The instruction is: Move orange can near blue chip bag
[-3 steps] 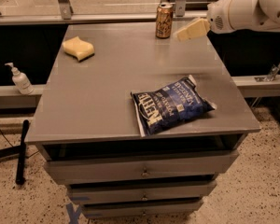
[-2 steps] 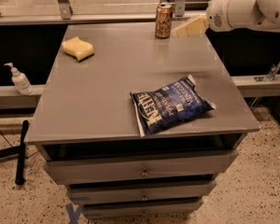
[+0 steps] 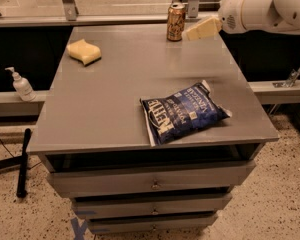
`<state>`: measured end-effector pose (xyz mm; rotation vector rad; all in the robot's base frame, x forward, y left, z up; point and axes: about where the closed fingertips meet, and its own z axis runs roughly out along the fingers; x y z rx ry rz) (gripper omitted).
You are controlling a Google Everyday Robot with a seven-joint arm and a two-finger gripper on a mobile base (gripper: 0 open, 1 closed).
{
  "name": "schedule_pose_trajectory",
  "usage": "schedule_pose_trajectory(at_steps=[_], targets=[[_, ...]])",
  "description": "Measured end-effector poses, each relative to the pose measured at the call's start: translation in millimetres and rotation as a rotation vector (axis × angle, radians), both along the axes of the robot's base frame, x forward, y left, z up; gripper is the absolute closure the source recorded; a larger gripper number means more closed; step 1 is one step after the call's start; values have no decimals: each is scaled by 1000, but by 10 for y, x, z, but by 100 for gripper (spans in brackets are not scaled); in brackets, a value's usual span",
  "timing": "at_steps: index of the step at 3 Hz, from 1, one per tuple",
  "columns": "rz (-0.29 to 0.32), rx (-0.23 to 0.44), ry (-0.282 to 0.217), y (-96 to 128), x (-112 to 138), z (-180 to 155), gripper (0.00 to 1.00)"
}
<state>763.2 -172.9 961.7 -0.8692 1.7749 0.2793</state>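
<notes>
- Speckled floor (image 3: pixel 270 209), with a blue tape mark (image 3: pixel 80 227) in front of the unit and a black pole (image 3: pixel 23 161) lying to the left.
- Grey table (image 3: pixel 115 99) sits on a stack of three drawers (image 3: pixel 152 184).
- Blue chip bag (image 3: pixel 182 113) lies flat near the front right corner, set at an angle.
- Pump bottle (image 3: pixel 22 85) stands on a low ledge (image 3: pixel 5 105) off the left edge.
- Yellow sponge (image 3: pixel 84 51) is near the far left corner.
- Orange can (image 3: pixel 176 21) stands upright at the far edge, right of centre and well apart from the bag.
- Gripper (image 3: pixel 202 28) is just right of the can on a white arm (image 3: pixel 270 9) reaching in from the right. Can't tell whether it touches the can or how wide it is set.
- Metal posts (image 3: pixel 67 1) and glass stand behind the table.
</notes>
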Motion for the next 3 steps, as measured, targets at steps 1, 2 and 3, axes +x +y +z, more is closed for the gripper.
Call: schedule_pose_trajectory(at_steps=[1, 2, 3], targets=[[59, 50, -31, 172, 169, -83, 0], [112, 87, -59, 287, 396, -233, 0], [122, 101, -76, 358, 660, -365, 0]])
